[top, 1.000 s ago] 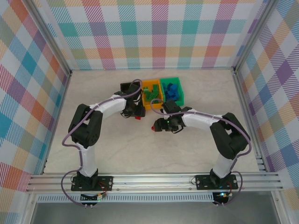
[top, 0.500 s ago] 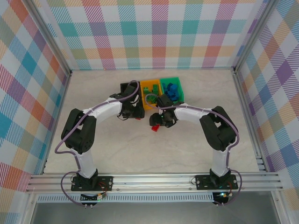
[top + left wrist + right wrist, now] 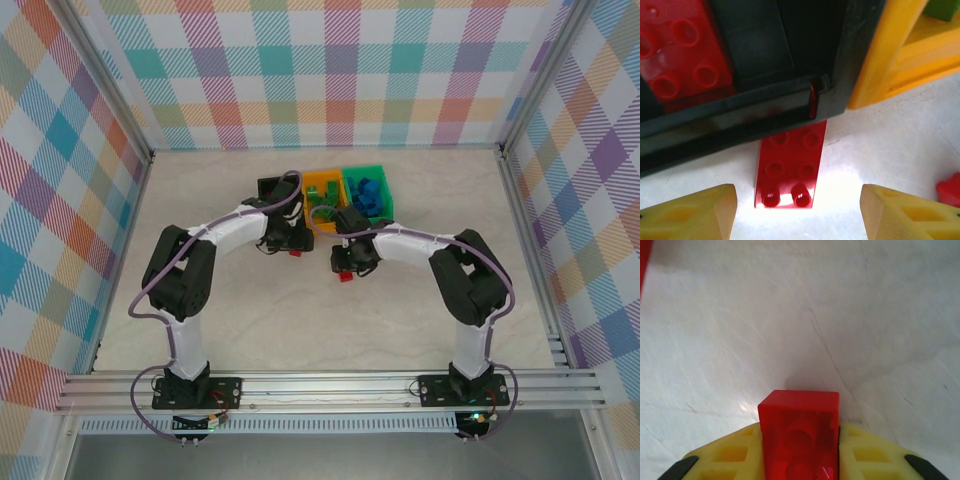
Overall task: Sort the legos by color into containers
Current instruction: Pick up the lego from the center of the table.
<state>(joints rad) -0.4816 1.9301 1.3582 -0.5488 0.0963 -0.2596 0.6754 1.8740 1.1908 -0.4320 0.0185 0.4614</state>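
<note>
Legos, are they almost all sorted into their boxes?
Nearly, it seems. Done: blue bricks sit in the green bin, green bricks in the orange-yellow bin, and one red brick in the black bin. In hand: the right gripper is shut on a small red brick. Left: a flat red brick lies on the table against the black bin's wall, in front of the open left gripper.

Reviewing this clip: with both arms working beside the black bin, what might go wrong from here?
1. The long red brick runs right up under the black bin's rim; the open left gripper may catch or shove the bin when closing.
2. The right gripper is shut on a small red brick that sticks out past its fingertips, so it might slip in transit.
3. Both grippers sit close together; delivering to the black bin risks a bump.
</note>
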